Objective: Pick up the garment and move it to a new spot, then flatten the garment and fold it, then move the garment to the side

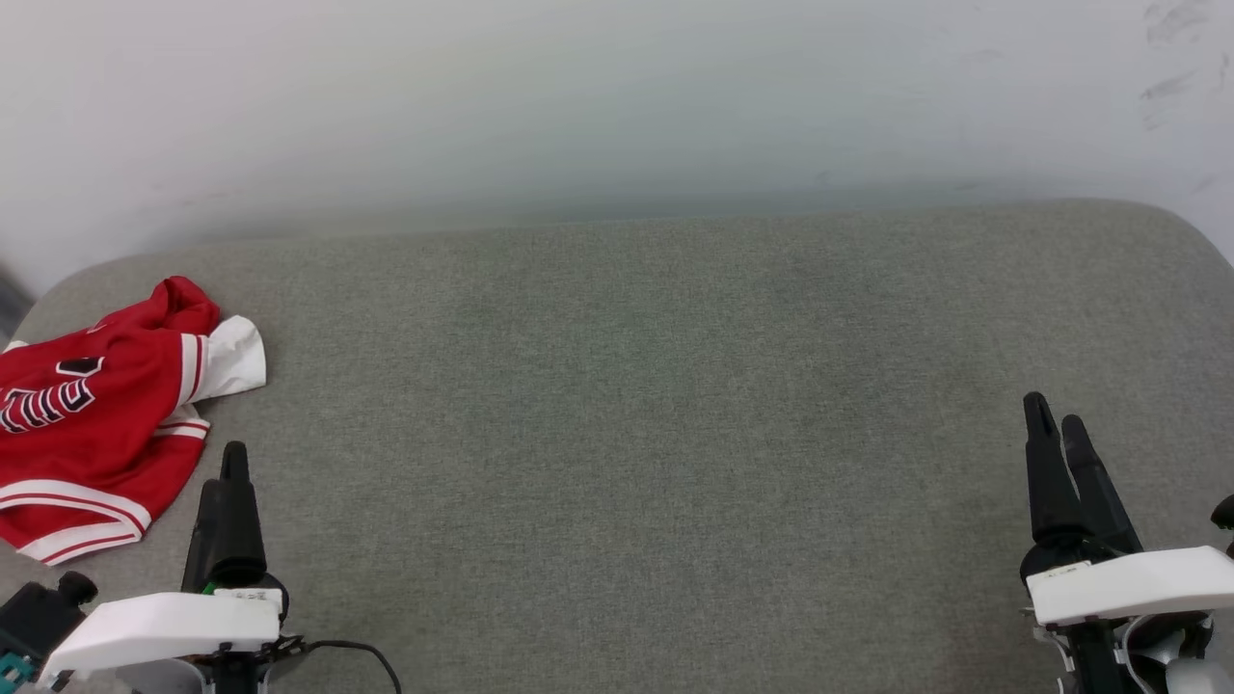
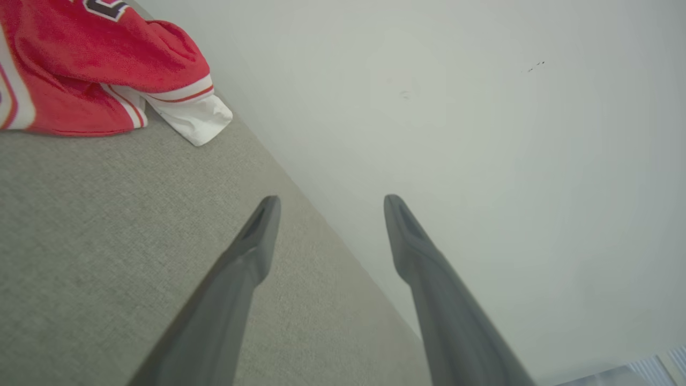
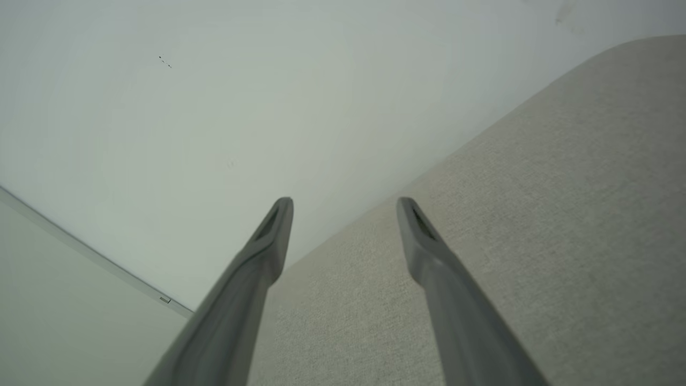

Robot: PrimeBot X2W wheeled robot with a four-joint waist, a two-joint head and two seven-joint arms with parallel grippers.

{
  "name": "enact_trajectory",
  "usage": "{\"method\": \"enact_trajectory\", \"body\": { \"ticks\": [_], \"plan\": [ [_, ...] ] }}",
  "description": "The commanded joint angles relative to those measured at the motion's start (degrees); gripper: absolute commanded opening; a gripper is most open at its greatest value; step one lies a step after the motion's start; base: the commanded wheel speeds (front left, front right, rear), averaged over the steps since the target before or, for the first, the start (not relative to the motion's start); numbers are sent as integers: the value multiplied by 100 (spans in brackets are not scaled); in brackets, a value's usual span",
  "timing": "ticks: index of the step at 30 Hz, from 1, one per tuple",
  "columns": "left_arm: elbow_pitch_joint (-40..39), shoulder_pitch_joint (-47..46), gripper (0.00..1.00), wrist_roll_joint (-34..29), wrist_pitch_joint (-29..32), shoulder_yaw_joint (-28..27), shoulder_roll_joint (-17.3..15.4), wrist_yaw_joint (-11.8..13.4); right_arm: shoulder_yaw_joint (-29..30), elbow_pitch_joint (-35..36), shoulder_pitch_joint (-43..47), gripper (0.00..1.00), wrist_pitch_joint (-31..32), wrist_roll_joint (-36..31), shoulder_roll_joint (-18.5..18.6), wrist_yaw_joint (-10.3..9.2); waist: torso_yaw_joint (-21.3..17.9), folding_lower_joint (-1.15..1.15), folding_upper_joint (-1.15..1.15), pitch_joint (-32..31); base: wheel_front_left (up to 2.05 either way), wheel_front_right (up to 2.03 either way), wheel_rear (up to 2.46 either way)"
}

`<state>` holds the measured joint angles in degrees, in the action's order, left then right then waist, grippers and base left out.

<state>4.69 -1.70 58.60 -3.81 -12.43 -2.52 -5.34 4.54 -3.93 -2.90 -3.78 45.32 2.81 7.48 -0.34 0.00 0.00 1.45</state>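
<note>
The garment (image 1: 96, 424), a red jersey shirt with a white sleeve, striped trim and dark block letters, lies crumpled at the far left of the grey cushioned surface (image 1: 627, 386); its left part runs out of the head view. The left wrist view has the garment (image 2: 96, 64) at the top left, well beyond the fingers. My left gripper (image 1: 234, 458) hovers just right of the garment's lower edge, apart from it, open and empty (image 2: 328, 206). My right gripper (image 1: 1053, 414) is at the far right, open with nothing between its fingers (image 3: 344, 206).
A pale wall (image 1: 617, 96) runs behind the surface's far edge. The surface's corners are rounded at back left and back right. A black cable (image 1: 362, 655) trails from the left arm near the front edge.
</note>
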Motion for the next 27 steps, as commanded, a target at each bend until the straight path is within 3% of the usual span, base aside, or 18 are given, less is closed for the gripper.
{"method": "enact_trajectory", "body": {
  "ticks": [1,3,12,17,18,27],
  "plan": [
    [-241,-18,100,-385,-63,74,-24,67,-32,141,-103,100,-63,-254,12,1,2,0,0,7,0,0,0],
    [-499,35,100,-920,-118,286,-25,294,-84,228,-105,100,-119,-654,12,1,6,0,0,20,0,0,0],
    [-1053,175,100,-2487,-280,1054,-131,805,-267,514,-104,100,-280,-1769,12,1,3,0,0,43,0,0,0],
    [-1028,191,100,-2935,-363,1582,-430,1276,-310,578,-82,100,-363,-2218,12,1,-8,0,0,52,0,0,0],
    [-1028,191,100,-2935,-363,1582,-430,1276,-310,578,-82,100,-363,-2218,12,1,-8,0,0,52,0,0,0],
    [-1055,68,100,-3527,-503,2588,-1007,2216,-339,573,-34,100,-503,-2975,12,1,-25,0,0,61,0,0,0]
  ]
}}
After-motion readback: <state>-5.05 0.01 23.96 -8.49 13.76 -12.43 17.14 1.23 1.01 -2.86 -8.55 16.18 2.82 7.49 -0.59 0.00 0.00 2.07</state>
